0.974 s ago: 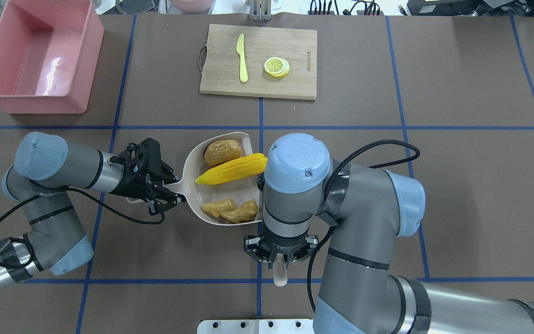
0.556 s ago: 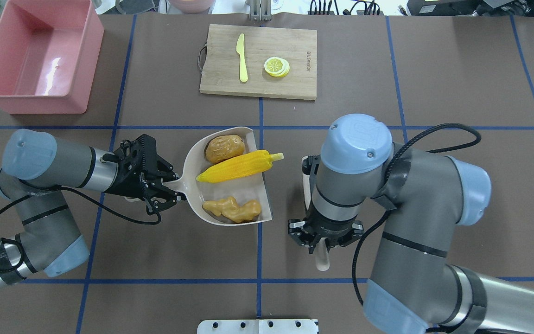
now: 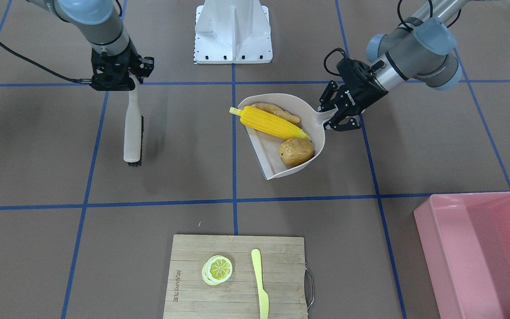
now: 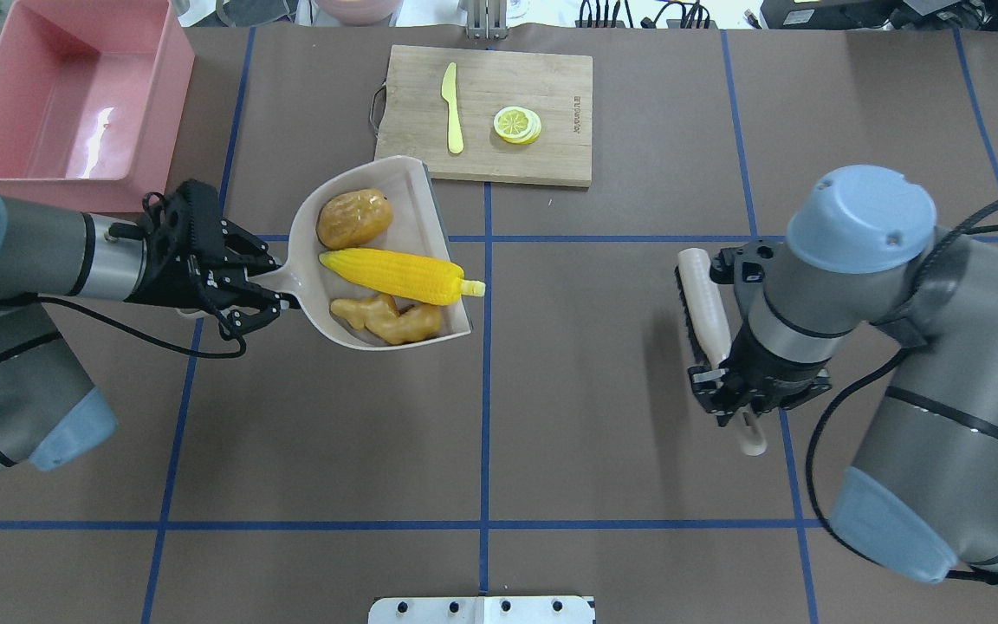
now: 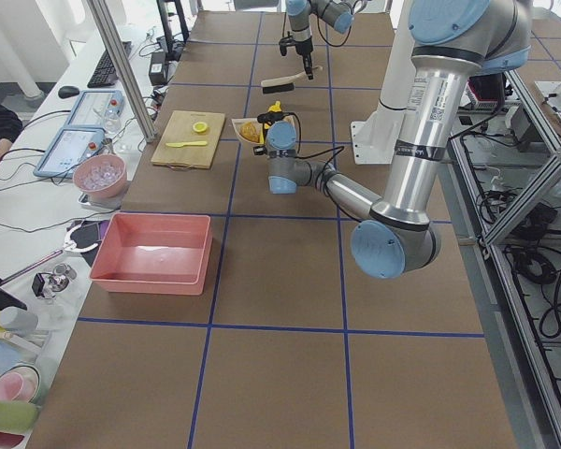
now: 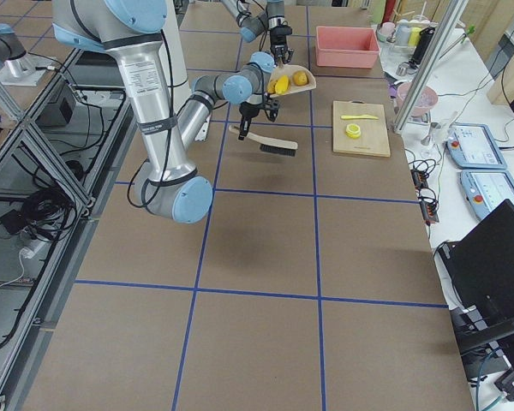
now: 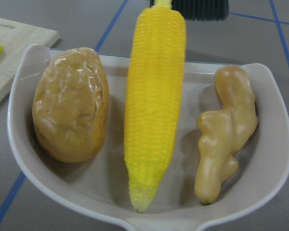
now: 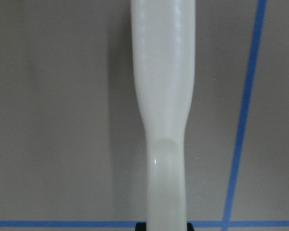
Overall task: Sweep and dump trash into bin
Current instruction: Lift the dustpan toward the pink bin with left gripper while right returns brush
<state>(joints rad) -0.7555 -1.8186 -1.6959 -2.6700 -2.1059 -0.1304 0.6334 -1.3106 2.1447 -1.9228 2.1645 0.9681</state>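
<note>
Dumping is in hand: the left end effector (image 4: 276, 291) grips the loaded dustpan (image 4: 405, 206), and the right end effector (image 4: 735, 397) clasps the brush (image 4: 703, 303). Next, carry the trash (image 4: 391, 276) over the bin (image 4: 57, 189) and tip.

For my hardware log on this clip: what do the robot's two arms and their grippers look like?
The left arm and right arm are both silver-grey tubes with rounded pale-blue joint caps. A loose black cable loops along each. The left gripper and right gripper are black, angular, open-linkage frames. The left one carries small white lettering, too small to read.
</note>
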